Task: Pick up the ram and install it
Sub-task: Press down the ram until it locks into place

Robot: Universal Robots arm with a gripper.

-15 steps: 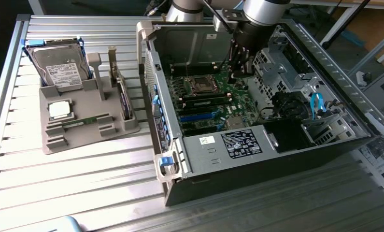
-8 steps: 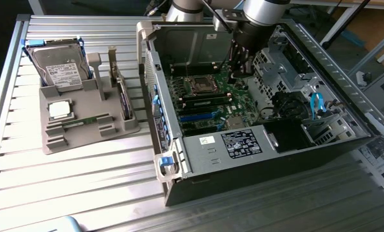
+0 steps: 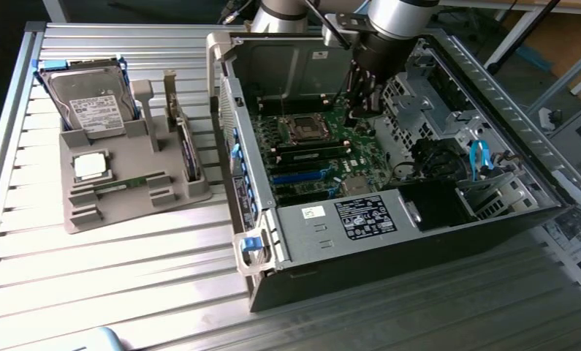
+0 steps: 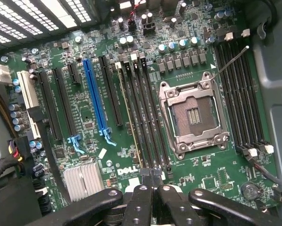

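Observation:
The ram (image 3: 124, 184), a narrow green stick, lies in the front slot of the grey holder (image 3: 90, 212) at the exterior view's left. My gripper (image 3: 362, 108) hangs inside the open computer case (image 3: 388, 241), far from that stick and above the motherboard (image 3: 315, 157). In the wrist view the gripper (image 4: 153, 175) is shut, fingertips pressed together with nothing between them. They hover over the near end of the long black memory slots (image 4: 145, 117) beside the open CPU socket (image 4: 193, 115). A thin board (image 4: 130, 117) stands edge-on in one of those slots.
A hard drive (image 3: 90, 102), a square silver CPU (image 3: 90, 166) and an upright expansion card (image 3: 185, 146) also sit in the holder. Inside the case are a blue card slot (image 4: 95, 96), a silver heatsink (image 4: 82, 181), drive cage walls and loose cables (image 3: 480, 157).

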